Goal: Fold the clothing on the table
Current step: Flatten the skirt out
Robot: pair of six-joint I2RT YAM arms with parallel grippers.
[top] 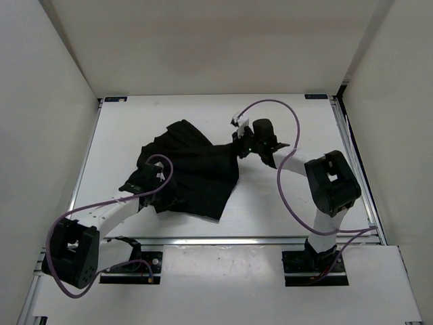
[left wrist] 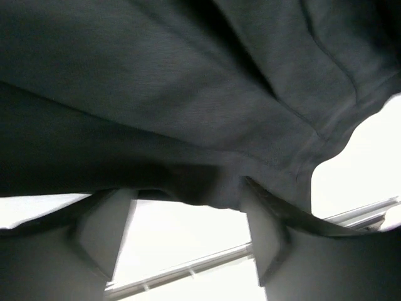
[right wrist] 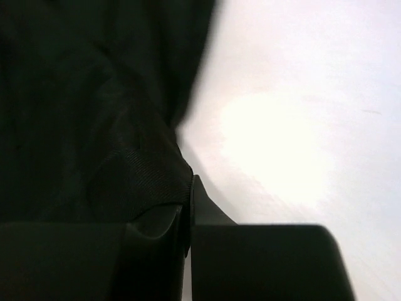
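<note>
The black clothing [top: 193, 169] lies crumpled in the middle of the white table [top: 149, 114]. My left gripper [top: 154, 189] is at its near left corner. In the left wrist view this gripper [left wrist: 186, 194] stands open, and the cloth [left wrist: 188, 94] lies beneath and just beyond its fingertips [left wrist: 263, 219]; white tabletop shows between them. My right gripper [top: 240, 144] is at the garment's right edge. Its jaws [right wrist: 190, 191] are shut, with a ribbed edge of the clothing [right wrist: 141, 179] pinched at the tips. The bare table [right wrist: 301, 94] lies to the right of it.
Metal rails run along the table's edges, the near one [top: 223, 240] in front of the arm bases and also in the left wrist view [left wrist: 188, 268]. Purple cables [top: 287, 196] loop over both arms. White walls stand on three sides.
</note>
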